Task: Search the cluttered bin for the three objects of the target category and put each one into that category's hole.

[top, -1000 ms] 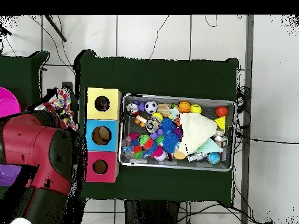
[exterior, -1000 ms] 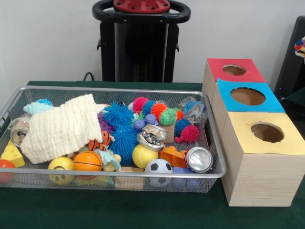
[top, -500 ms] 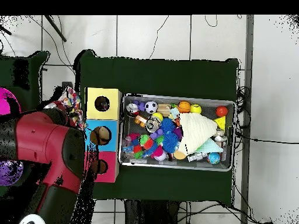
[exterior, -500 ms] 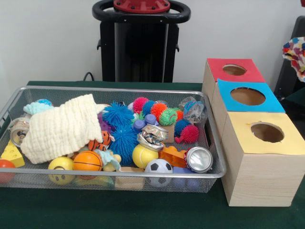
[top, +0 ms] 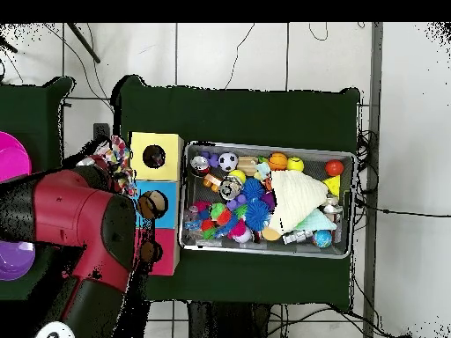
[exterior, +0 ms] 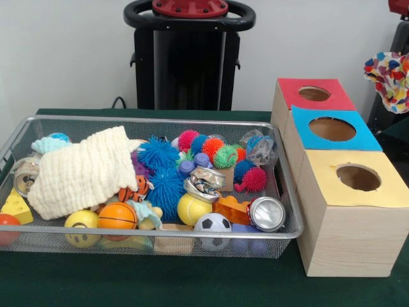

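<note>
A multicoloured spotted cloth (exterior: 390,80) hangs in the air at the right edge of the front view, beyond the three boxes. It hangs below a red part of my arm (exterior: 399,6). My gripper (exterior: 399,57) is shut on the top of the cloth. In the overhead view the cloth (top: 112,159) sits just left of the yellow box (top: 156,157), and my red arm (top: 79,220) hides the gripper. The red-topped box (exterior: 313,94), blue-topped box (exterior: 332,128) and yellow-topped box (exterior: 358,178) each have a round hole.
The wire bin (exterior: 153,119) holds a cream cloth (exterior: 83,169), spiky balls (exterior: 158,153), a soccer ball (exterior: 212,224), a basketball (exterior: 117,216), a can (exterior: 267,213) and other toys. In the overhead view my arm covers part of the red box (top: 150,252).
The spotted cloth has come further into the front view from the right edge, toward the boxes. In the overhead view my arm has swung right, over the boxes' left side.
</note>
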Action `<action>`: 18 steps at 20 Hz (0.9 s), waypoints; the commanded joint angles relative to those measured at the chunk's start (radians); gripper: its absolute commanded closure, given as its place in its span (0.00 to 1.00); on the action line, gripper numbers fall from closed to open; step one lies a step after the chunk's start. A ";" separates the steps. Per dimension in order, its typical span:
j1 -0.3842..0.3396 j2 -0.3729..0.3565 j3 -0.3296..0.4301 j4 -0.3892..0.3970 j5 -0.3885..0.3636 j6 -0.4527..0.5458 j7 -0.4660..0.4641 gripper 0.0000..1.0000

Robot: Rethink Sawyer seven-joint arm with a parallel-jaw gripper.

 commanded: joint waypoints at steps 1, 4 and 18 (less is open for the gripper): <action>-0.042 0.011 0.129 0.111 -0.035 -0.063 0.090 1.00; -0.049 0.009 0.133 0.115 -0.037 -0.074 0.080 1.00; -0.100 0.015 0.175 0.140 -0.059 -0.163 0.030 1.00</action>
